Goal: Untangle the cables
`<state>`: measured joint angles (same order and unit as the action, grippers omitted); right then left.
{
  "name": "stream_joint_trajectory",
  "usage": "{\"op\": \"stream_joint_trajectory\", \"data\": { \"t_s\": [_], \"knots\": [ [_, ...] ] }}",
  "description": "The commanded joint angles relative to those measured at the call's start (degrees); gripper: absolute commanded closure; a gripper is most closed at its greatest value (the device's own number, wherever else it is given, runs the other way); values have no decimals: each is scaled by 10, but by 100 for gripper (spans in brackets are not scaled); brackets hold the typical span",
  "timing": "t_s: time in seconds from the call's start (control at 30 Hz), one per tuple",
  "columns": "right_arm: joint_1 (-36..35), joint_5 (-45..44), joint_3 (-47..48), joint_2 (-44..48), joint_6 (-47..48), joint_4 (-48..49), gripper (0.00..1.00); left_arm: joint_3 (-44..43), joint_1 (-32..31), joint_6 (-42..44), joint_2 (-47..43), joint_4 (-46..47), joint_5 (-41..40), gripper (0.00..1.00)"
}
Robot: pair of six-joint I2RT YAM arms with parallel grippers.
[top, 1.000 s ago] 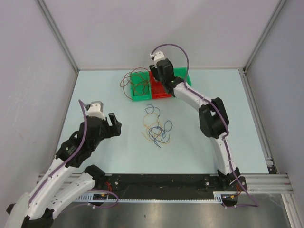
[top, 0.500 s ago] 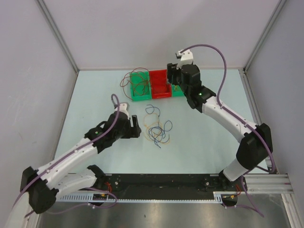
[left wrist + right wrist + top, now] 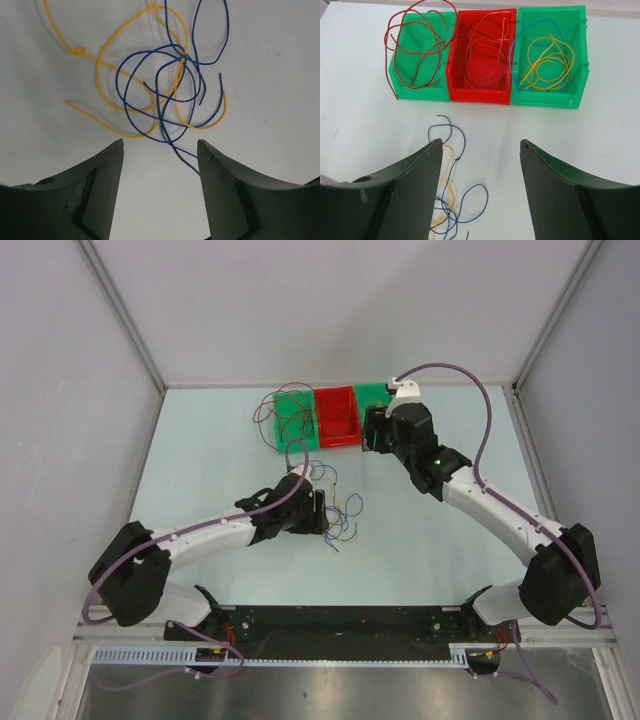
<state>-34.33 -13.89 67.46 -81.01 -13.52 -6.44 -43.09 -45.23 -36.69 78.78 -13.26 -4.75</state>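
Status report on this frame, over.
Left gripper open, at the blue-yellow tangle. Right gripper open, empty, facing the bins. Tangle not yet gripped; nothing blocking.

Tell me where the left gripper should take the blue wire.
Take the blue wire by its loose tail, trailing out toward the open left gripper. Probably best to come from straight above, jaws astride it: there it lies flat on the table, clear of the yellow wire.

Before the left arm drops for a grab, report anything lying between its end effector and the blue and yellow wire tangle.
Nothing visible does. The open left end effector faces the tangle of thin blue and yellow wires on the white tabletop, with one blue strand reaching between its fingers.
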Motion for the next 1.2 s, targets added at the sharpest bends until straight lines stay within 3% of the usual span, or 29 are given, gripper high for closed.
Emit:
{"op": "stream_joint_trajectory", "data": {
  "t_s": [0.0,0.07,0.1,0.17,0.2,0.23,0.33,0.53,0.87,0.93,1.17],
  "knots": [
    [-1,18,-16,24,-22,-7,33,-38,-10,-14,21,57,17,39],
    [-4,19,-23,25,-23,-9,34,-42,-10,-13,27,59,16,49],
    [-5,19,-30,26,-24,-9,34,-47,-10,-11,35,58,16,63],
    [-6,21,-39,28,-27,-9,34,-62,-10,-8,45,53,12,77],
    [-6,23,-46,30,-27,-9,34,-69,-10,-8,44,33,6,94],
    [-7,25,-51,30,-28,-10,34,-76,-10,-7,42,25,-3,100],
    [-7,31,-69,41,-34,-12,34,-92,-11,3,-3,-1,-23,100],
    [-6,74,-101,82,-44,-8,34,-204,-9,51,-100,-99,-78,100],
    [4,199,-131,181,-54,53,31,-519,-9,143,-154,-210,-161,99],
    [4,228,-140,197,-56,63,30,-530,-9,151,-160,-201,-162,98],
    [-5,329,-175,234,-65,157,28,-408,-6,123,-185,-168,-163,96]
  ]
}}
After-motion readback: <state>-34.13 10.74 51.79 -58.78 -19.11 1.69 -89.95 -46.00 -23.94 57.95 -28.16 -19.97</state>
